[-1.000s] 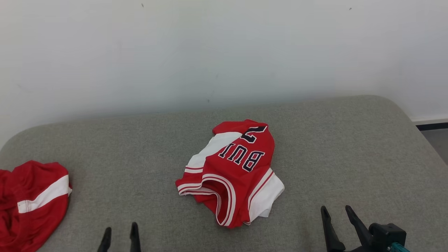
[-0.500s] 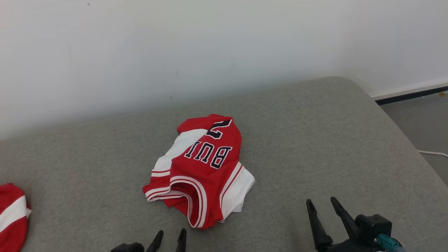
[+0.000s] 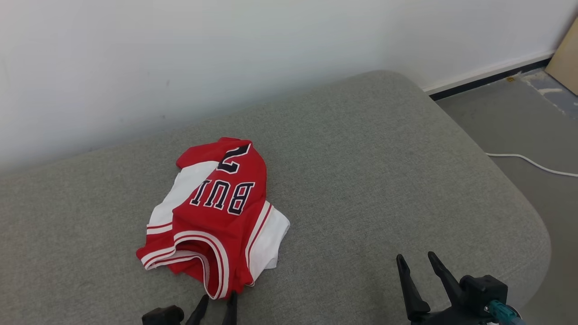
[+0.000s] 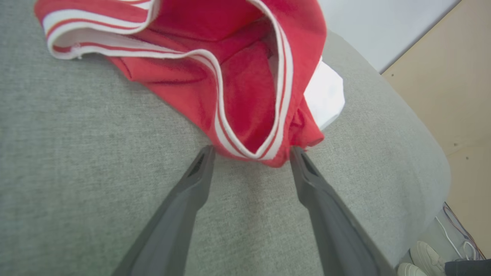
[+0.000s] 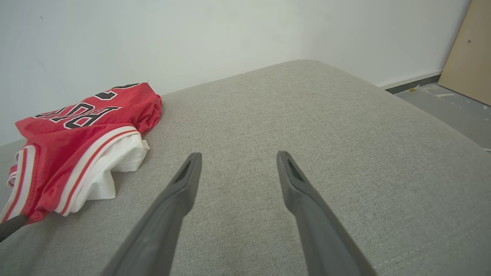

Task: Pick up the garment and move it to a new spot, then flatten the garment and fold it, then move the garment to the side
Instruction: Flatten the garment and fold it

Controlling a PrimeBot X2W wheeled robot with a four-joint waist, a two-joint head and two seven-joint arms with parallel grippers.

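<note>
Because the crumpled red-and-white fabric basketball jersey [image 3: 212, 216] is soft, light and limp, its white-striped trim band [image 4: 284, 88] at the near end is judged the firmest hold. The jersey is seen lying on a grey fabric cushion [image 3: 361, 180], with the left gripper [image 3: 220, 297] spread empty, tips flanking that near end, while the right gripper [image 3: 415, 256] is held agape and empty, well off to the jersey's right.
</note>
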